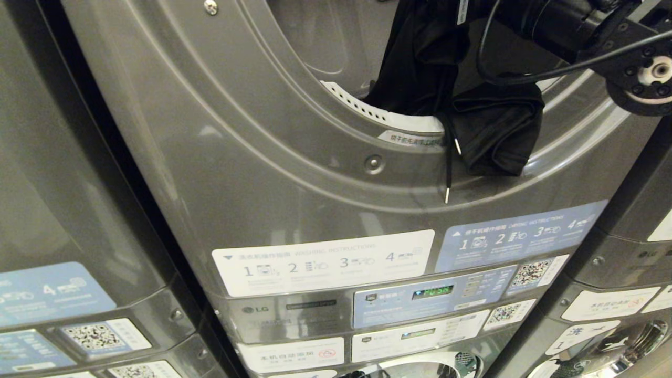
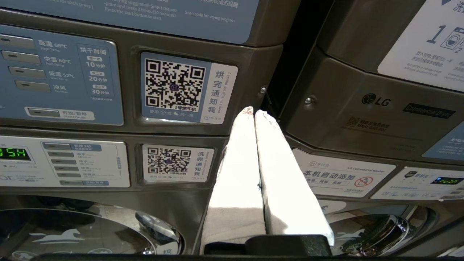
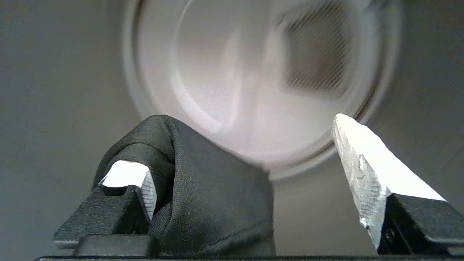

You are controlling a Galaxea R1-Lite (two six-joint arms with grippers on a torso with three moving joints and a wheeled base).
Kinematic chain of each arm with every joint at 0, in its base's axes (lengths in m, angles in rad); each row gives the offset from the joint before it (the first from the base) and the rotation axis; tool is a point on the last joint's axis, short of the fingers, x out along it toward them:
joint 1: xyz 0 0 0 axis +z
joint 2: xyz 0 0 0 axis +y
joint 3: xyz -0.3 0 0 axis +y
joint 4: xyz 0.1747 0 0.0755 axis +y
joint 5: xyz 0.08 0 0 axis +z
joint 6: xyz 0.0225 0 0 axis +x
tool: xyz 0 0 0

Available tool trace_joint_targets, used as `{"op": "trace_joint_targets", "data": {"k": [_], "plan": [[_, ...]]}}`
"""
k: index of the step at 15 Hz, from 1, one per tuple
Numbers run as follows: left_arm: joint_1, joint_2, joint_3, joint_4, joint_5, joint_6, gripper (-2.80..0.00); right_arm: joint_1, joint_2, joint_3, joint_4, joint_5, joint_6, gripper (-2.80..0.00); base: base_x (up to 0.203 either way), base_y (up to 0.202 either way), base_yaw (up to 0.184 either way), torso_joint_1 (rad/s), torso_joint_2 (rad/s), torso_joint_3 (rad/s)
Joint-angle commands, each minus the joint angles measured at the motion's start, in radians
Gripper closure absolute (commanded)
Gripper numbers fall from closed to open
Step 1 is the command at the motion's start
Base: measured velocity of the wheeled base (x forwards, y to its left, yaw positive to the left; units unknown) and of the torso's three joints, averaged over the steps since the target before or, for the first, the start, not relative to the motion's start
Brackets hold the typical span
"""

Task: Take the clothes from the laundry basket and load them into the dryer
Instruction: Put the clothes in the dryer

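Right hand (image 3: 239, 159) inside round grey dryer opening (image 1: 346, 52), fingers apart; black cloth garment (image 1: 488, 131) draped over one finger (drawstring dangling) & over door rim. Left hand (image 2: 253, 112) parked, fingers together.

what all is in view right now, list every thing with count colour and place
dryer: one, dark grey, middle of the head view, door opening at the top
black garment: one, draped over the lower rim of the dryer opening, part hanging outside, part caught over one finger of the right pincer
drawstring: one, black with a pale tip, dangling down the dryer front
instruction stickers: two on the dryer front, one white, one blue
control panel: one, blue, green display, below the stickers
neighbouring machines: grey, one on each side
right arm: black, reaching into the opening from upper right
right pincer: white fingers spread open, facing the drum
left pincer: white fingers together, parked low before the panels
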Motion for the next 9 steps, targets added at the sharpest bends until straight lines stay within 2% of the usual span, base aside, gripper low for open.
{"op": "trace_joint_targets", "data": {"k": [1,5,7,9], "plan": [[0.0,0.0,0.029,0.0,0.001,-0.002,0.0,-0.001,-0.053,-0.001,0.109,-0.003,0.023,-2.8,0.0,0.0,0.0,0.0,0.0,0.0],[0.0,0.0,0.029,0.0,0.001,-0.002,0.0,-0.009,-0.068,-0.004,0.33,-0.041,0.087,-2.8,0.0,0.0,0.0,0.0,0.0,0.0],[0.0,0.0,0.029,0.0,0.001,-0.002,0.0,-0.019,-0.035,-0.007,0.344,-0.042,0.128,-2.8,0.0,0.0,0.0,0.0,0.0,0.0],[0.0,0.0,0.03,0.0,0.001,-0.002,0.0,-0.035,-0.003,-0.011,0.339,-0.039,0.135,-2.8,0.0,0.0,0.0,0.0,0.0,0.0]]}}
